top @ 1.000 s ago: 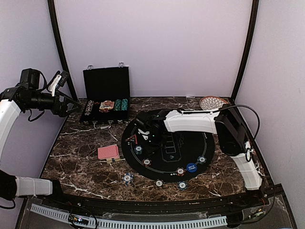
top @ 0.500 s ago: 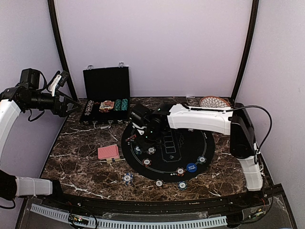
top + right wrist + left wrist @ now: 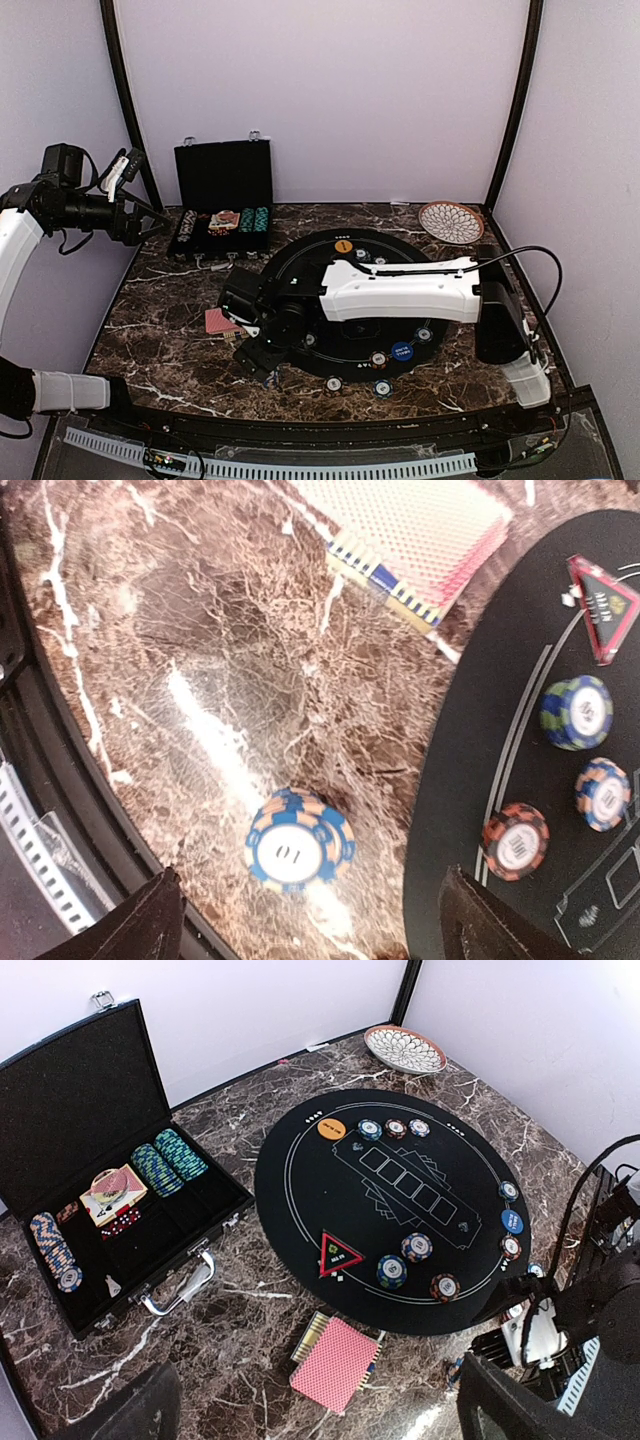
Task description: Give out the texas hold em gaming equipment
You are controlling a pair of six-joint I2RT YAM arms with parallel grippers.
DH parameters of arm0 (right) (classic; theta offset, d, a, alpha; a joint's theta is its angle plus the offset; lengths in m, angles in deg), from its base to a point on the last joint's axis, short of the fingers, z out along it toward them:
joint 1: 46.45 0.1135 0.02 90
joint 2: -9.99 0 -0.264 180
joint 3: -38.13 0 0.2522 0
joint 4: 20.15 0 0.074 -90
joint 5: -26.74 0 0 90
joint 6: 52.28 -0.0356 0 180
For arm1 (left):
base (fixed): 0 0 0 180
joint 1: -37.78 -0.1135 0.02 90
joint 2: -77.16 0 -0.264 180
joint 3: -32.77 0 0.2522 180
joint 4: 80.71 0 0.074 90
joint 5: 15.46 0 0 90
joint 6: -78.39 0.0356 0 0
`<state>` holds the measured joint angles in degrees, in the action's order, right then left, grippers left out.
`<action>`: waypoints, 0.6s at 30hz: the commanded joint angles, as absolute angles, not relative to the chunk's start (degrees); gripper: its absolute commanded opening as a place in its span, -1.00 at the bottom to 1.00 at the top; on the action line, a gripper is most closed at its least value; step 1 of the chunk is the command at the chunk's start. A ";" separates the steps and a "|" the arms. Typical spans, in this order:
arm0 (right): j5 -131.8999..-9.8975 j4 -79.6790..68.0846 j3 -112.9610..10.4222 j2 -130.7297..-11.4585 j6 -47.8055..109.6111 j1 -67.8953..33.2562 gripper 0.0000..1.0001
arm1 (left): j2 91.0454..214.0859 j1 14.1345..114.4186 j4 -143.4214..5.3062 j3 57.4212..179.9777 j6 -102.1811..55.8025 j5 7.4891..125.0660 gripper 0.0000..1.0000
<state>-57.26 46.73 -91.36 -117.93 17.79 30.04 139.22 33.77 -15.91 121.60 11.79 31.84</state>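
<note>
Swung off the left middle of the mat, the right arm now reaches to the lower left of the overhead view, with the right pincer (image 3: 258,360) over bare marble near the front edge. Its wrist camera shows the jaws wide apart and empty. A short stack of blue-and-orange chips stands on the marble just above them, low in the middle of that frame. The step in hand looks like fetching this stray stack. The next move calls for lowering until the fingers straddle its rim and nearly touch the stone, then closing, since so thin a disc could slip out. Beyond it, at the top of the wrist frame, sits the deck of cards (image 3: 420,530). At right, on the mat (image 3: 300,1160), are the red triangle (image 3: 605,605) and three chips (image 3: 577,712). Further back, an orange disc (image 3: 343,245) lies at the mat's far edge. The open case (image 3: 60,1090) stands at the upper left of the table and the plate (image 3: 450,222) at the upper right. The left pincer (image 3: 318,1400) hangs high at the far left, jaws wide and empty.
</note>
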 commanded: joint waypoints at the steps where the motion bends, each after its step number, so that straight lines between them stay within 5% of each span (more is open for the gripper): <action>1: -58.75 48.32 -94.55 -121.65 18.71 30.00 0.81 | 137.83 33.61 -14.23 122.29 12.74 29.92 0.97; 11: -59.57 49.01 -95.76 -125.23 20.43 30.02 0.87 | 137.46 33.57 -14.28 122.19 12.76 30.01 0.98; 18: -59.15 47.97 -95.62 -125.98 21.19 30.01 0.65 | 137.80 33.62 -14.29 122.12 12.73 29.97 0.98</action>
<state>-59.20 48.52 -94.15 -125.21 20.48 29.95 138.72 33.77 -15.82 121.60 11.83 31.56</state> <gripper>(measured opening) 0.849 0.988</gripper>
